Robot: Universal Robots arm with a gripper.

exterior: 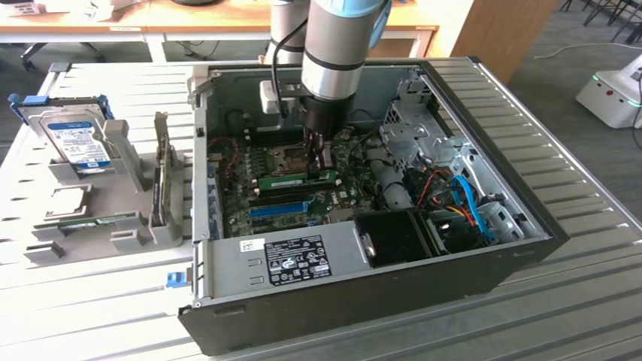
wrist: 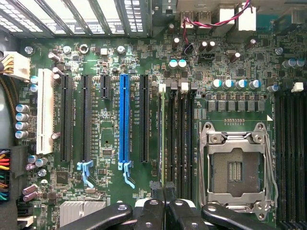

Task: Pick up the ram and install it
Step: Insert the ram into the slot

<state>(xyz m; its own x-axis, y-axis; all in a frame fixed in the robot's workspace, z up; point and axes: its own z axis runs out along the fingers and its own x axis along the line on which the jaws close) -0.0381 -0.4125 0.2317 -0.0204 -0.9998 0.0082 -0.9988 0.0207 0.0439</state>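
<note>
Pincer (exterior: 323, 164) clamped on ram (exterior: 293, 180) at memory slots (wrist: 184, 143) — hold board upright, ends aligned with slot, press down evenly.

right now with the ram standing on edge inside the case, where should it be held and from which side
Pinch the ram by its upper long edge, fingers on the two flat faces, coming straight down from above. It stands on edge near the cpu socket, with the board below and slots alongside, so only that top edge is free. The gripper sits there, shut on it.
</note>
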